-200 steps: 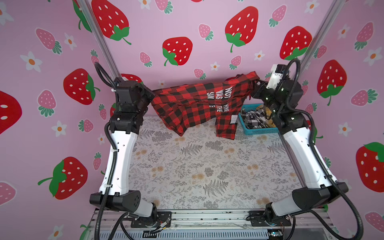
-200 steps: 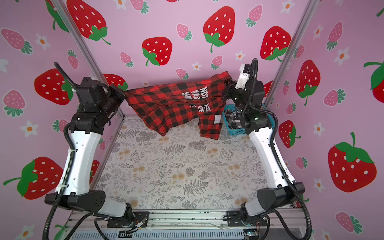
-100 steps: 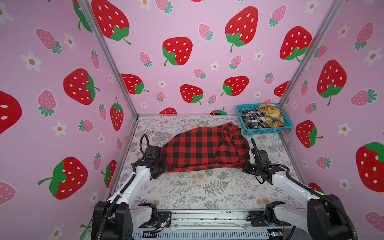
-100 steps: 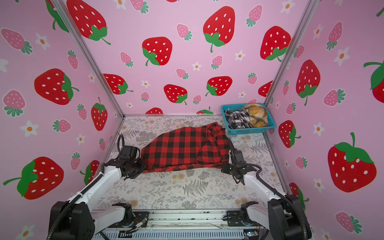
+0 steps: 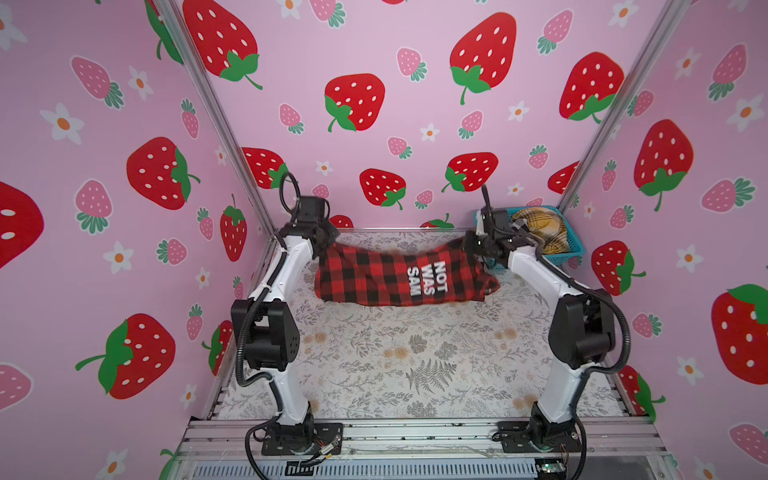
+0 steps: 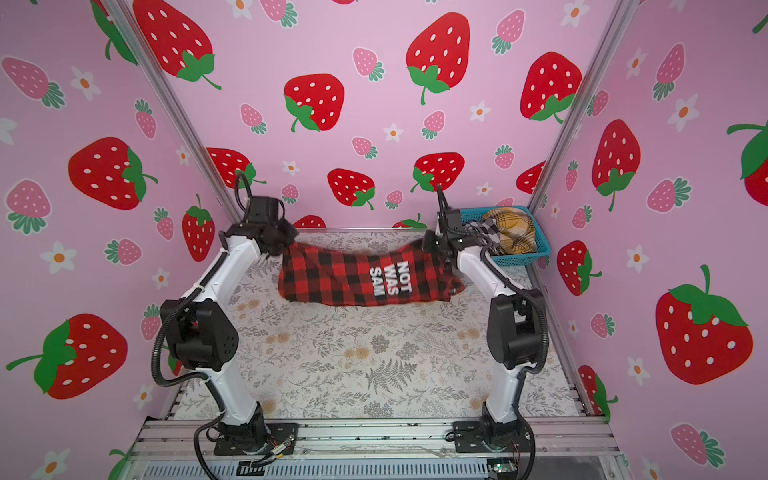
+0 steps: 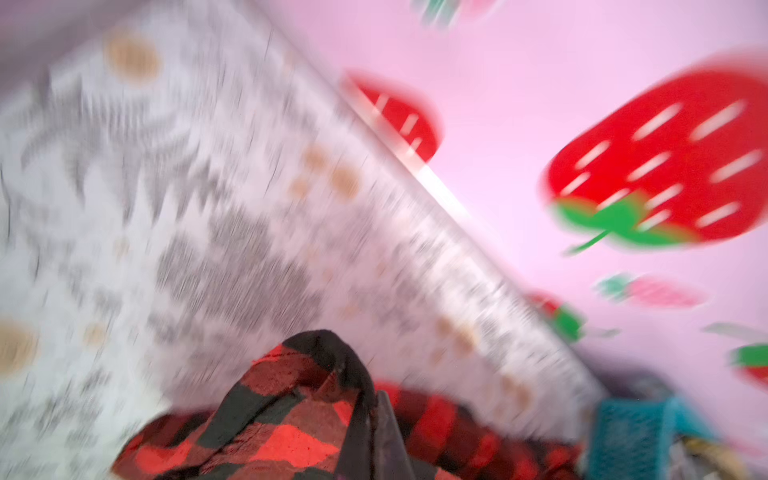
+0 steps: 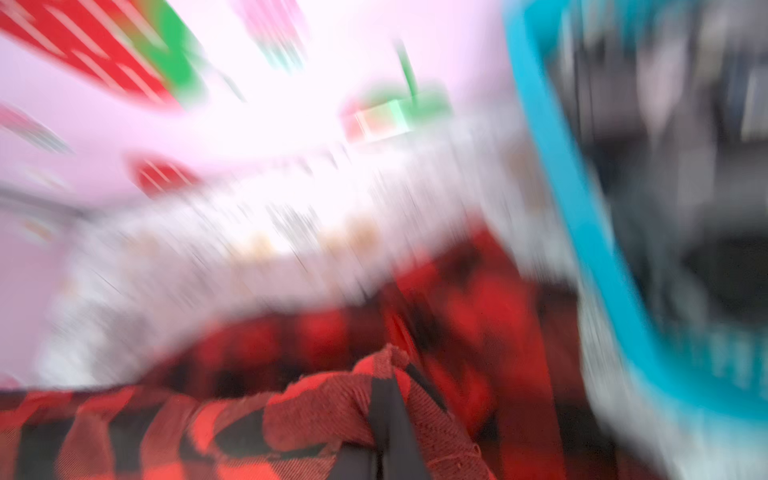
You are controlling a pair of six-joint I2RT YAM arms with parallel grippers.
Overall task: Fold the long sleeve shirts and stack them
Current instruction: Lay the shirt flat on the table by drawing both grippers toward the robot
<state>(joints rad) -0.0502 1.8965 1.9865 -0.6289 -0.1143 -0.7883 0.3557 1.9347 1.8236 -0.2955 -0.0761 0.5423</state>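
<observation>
Left hand (image 5: 328, 239) first: it's clamped tight on a corner of the red-and-black shirt (image 5: 386, 278), up off the counter (image 5: 415, 353) and well apart from the teal basket (image 5: 569, 253), on the far side of the shirt from it. The left wrist view is smeared, but there's checked cloth (image 7: 291, 436) bunched right at the dark fingertips (image 7: 386, 436).

Now the shirt itself. It hangs like a hammock between the two hands, sagging in the middle. Its lower edge is down by the counter, though I can't tell whether it rests there. White block letters (image 6: 392, 280) show on the half nearer the basket, turned sideways.

On to the right hand (image 5: 473, 249): pinched shut on the other end of the shirt, just beside the basket's near end. The right wrist view is badly blurred, just red check (image 8: 291, 415) and a teal wall (image 8: 582, 208) close by.

Inside the basket sit the black-and-white check shirt (image 6: 484, 228) and the mustard-yellow plaid shirt (image 5: 540, 224), crumpled together.
</observation>
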